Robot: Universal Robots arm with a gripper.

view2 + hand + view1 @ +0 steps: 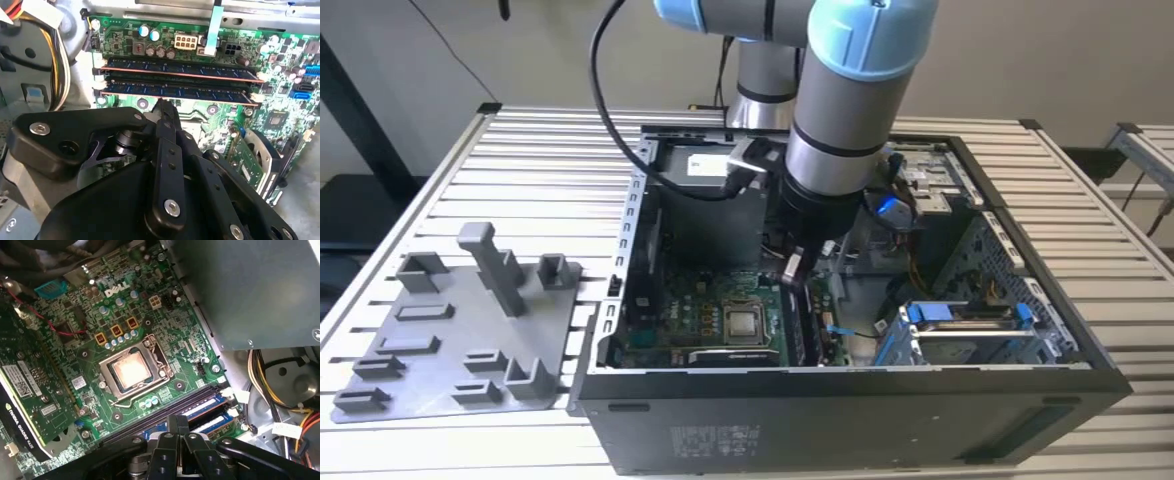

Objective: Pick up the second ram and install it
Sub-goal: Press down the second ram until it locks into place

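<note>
Two dark blue-green ram sticks stand side by side in the motherboard slots. The second ram [200, 92] is the one closer to my fingertips, with the other stick [190, 71] just beyond it. My gripper [162, 104] is shut with nothing between its fingers, and its tip is right at the top edge of the second ram; contact cannot be told. In the first wrist view the gripper [177, 419] hangs over the ram slots [200, 407] beside the CPU socket [131, 371]. In the exterior view the gripper [793, 265] reaches down into the open computer case [854, 400] above the ram [803, 325].
A graphics card [30, 380] stands beside the CPU socket. The grey power supply box [250, 290] and a bundle of cables [270, 385] crowd the ram's end. A drive cage with blue clips [961, 320] fills one case corner. A grey holder tray [454, 340] lies at the exterior view's left.
</note>
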